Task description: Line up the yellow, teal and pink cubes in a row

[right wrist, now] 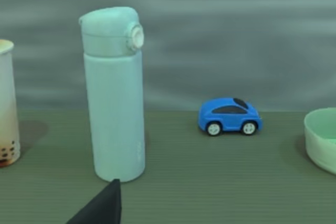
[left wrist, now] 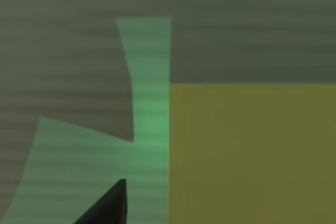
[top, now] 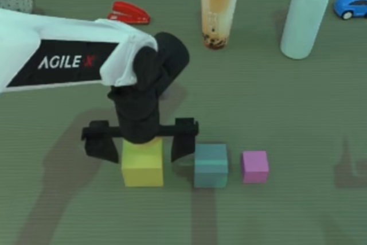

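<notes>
The left arm reaches in from the top view's left, and its end effector sits right over the yellow cube. Fingers spread wide: one dark finger stands off the cube's left side, the other just off its right, in the gap before the teal cube. Nothing is clamped; the jaws straddle the yellow cube without closing on it.

Look along the near part of the tabletop: yellow on the left, teal to its right across a gap nearly a cube wide, then the pink cube a little farther right. All three rest flat on the surface in one line across.

From the left wrist view, the yellow cube fills much of the picture, with one dark fingertip poking in at the edge and a brighter green patch on the mat beside it.

The right arm itself is out of the top view; only a dark fingertip shows in its wrist view, so I cannot tell how its end effector stands. That camera looks at a pale bottle, a blue toy car, a drink cup and a pale green bowl.

Along the far edge in the top view: a red stapler, the drink cup, the bottle and the car.
</notes>
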